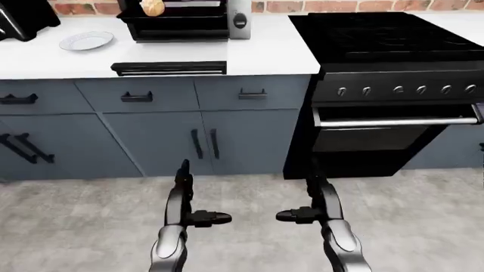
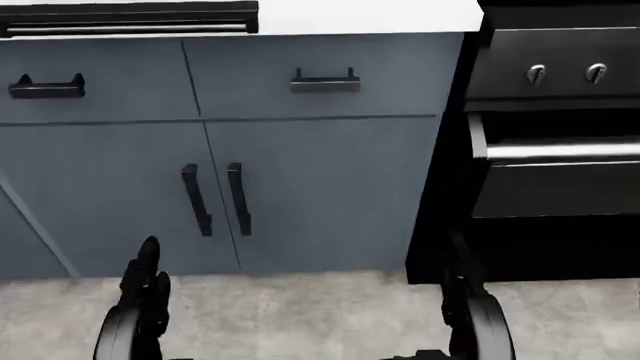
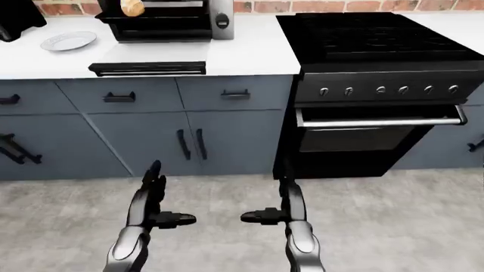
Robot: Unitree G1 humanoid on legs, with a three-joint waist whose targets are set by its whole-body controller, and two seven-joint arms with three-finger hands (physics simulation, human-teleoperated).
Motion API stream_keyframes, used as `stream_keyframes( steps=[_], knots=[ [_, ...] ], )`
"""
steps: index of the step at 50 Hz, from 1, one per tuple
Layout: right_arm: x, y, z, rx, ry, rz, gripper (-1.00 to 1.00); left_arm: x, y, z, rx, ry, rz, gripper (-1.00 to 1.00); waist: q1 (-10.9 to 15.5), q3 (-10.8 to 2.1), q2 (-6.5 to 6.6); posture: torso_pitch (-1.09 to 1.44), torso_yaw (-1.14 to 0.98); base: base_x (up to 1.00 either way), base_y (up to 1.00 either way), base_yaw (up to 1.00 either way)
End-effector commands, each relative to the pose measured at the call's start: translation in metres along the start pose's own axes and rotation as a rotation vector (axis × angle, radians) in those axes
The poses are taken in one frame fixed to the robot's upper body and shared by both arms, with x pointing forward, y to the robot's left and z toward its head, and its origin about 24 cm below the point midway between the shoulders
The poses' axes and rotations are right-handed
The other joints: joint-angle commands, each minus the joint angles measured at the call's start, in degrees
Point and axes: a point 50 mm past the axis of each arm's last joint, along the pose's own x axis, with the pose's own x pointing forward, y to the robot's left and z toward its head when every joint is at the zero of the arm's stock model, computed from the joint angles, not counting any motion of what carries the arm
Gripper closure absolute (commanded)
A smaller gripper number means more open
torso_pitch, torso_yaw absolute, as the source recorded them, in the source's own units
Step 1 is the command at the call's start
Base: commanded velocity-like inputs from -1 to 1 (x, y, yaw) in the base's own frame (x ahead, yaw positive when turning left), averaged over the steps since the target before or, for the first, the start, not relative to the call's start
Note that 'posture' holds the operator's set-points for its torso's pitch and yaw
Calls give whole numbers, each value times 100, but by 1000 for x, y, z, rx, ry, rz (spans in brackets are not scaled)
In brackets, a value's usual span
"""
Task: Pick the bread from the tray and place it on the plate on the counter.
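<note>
Bread (image 1: 154, 7) lies on the tray (image 1: 174, 25) at the desk's far edge, up-left of both empty hands, left hand (image 1: 184, 198) nearer, plate (image 1: 86, 41) just left; fingers apart.

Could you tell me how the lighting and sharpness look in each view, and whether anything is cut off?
Left-eye view: even, flat lighting, no glare; the bread is clipped by the top edge, the plate shows whole. Right-eye view: the same, with the stove top a nearly featureless black. Head view: sharp but tilted low, showing cabinet fronts, the oven and floor, but neither bread nor plate.
</note>
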Motion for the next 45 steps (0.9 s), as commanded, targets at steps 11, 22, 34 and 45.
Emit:
stream_keyframes(
  steps=[11, 22, 34, 45],
  knots=[
    [1, 4, 106, -73, -292, 36, -100, 9, 6, 105, 37, -294, -14, -100, 64, -464, -25, 0, 0, 0, 0, 0],
    [-8, 6, 207, -151, -476, 69, -100, 4, 26, 188, 133, -435, 32, -100, -73, -392, -7, 0, 0, 14, 27, 0],
    [-23, 10, 240, -135, -573, 82, -100, -4, 30, 221, 139, -523, 70, -100, -8, -187, 35, 0, 0, 25, 55, 0],
    [-22, 11, 244, -135, -586, 94, -100, -14, 34, 224, 146, -541, 92, -100, -97, -285, -101, 0, 0, 27, 63, 0]
  ],
)
